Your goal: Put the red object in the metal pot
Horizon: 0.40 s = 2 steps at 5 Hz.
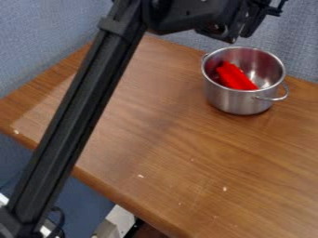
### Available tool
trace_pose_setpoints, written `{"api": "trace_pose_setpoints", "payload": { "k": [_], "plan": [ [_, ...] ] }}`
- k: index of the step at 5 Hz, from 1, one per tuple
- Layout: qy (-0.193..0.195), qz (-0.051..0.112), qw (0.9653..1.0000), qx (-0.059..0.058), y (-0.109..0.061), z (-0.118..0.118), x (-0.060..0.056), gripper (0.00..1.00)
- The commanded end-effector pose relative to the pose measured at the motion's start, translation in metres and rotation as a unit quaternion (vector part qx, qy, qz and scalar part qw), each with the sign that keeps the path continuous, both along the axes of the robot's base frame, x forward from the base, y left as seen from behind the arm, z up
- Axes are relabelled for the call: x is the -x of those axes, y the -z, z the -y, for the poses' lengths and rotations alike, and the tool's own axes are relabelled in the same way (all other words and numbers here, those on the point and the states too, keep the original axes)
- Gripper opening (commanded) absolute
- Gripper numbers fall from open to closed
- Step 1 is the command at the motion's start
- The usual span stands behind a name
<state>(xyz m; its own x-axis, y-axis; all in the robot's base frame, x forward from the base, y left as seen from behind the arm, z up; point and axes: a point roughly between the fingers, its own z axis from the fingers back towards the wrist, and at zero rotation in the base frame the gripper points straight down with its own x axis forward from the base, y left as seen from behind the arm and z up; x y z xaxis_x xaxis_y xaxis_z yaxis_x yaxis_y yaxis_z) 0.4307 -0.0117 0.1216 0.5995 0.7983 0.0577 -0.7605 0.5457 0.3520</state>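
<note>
Inside one metal pot (247, 82) lies one red object (232, 75).

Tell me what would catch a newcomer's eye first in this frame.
The dark robot arm cuts diagonally across the picture from bottom left to top right, its hand closed near the top edge, above and behind the pot. Next comes the shiny metal pot near the table's right edge, with the bright red object lying inside it. The rest of the wooden table shows bare brown surface.
</note>
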Motion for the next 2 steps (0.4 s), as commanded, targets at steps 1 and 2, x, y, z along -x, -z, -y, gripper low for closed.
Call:
{"api": "trace_pose_setpoints", "payload": {
  "k": [1, 2],
  "plan": [
    [-0.029, 0.041, 0.9984, -0.025, -0.023, -0.012, -0.011, 1.00],
    [-0.054, 0.040, 0.9972, -0.031, -0.022, -0.026, -0.013, 1.00]
  ]
}}
